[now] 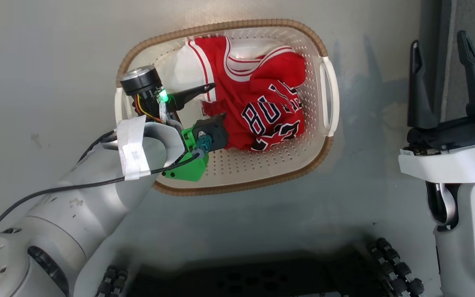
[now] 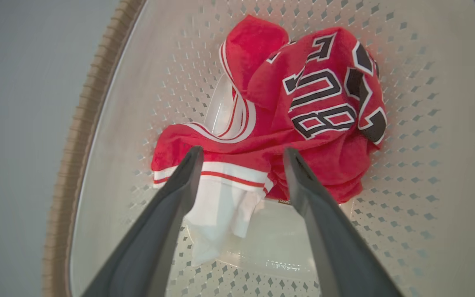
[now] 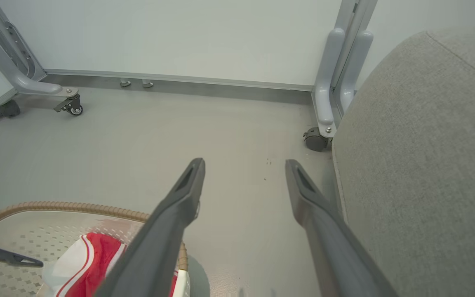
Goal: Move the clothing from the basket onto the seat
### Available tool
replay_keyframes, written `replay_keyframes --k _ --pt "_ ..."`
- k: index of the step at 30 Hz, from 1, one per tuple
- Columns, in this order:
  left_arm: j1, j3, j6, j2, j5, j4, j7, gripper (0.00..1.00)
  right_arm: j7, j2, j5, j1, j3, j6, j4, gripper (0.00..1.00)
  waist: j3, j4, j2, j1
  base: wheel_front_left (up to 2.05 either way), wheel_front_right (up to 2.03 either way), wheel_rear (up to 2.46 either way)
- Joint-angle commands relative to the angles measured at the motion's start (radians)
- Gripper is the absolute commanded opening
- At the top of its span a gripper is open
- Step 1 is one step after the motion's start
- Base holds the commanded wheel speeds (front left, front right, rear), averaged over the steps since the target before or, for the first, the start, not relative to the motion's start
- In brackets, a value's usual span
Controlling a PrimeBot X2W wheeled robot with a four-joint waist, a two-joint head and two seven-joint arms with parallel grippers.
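End effectors both stand released: the left end effector (image 2: 242, 152) hovers over the basket (image 2: 109, 136), just above the clothing (image 2: 316, 136) inside it, while the right end effector (image 3: 243, 163) hangs beside the seat (image 3: 419, 165). Nothing seems moved yet: grasp, lift and transfer remain.

**Lettering on the red clothing (image 2: 324, 165)**

Black, white-edged letters (image 2: 318, 105) lie just past the left gripper (image 2: 242, 150), ahead and to its right: "BU" reads clearly, the rest is folded away. Large digits (image 1: 281, 136) beside them are crumpled and seem to read 23. A small dark tag (image 2: 284, 201) between the fingers and white tape (image 1: 132, 150) on the forearm (image 1: 97, 181) bear marks too small to read.
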Motion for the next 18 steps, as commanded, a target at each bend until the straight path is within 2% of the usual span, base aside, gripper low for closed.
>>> replay_keyframes --k 1,11,18 --pt "-0.03 -0.004 -0.003 -0.001 0.013 0.018 0.001 1.0 0.0 0.001 0.006 -0.015 -0.005 -0.002 -0.008 1.0 0.077 -0.033 0.0 -0.0002 0.0 0.0 0.0" --pt "-0.101 -0.02 -0.002 -0.028 0.106 0.093 0.001 1.0 0.0 0.002 0.019 -0.025 -0.02 -0.002 -0.026 1.0 0.148 -0.03 0.0 -0.0002 0.0 0.0 0.0" --pt "-0.137 -0.021 0.031 -0.041 0.133 0.124 0.001 1.0 0.0 0.002 0.033 -0.012 -0.032 -0.002 -0.034 1.0 0.18 -0.038 0.0 -0.0002 0.0 0.0 0.0"
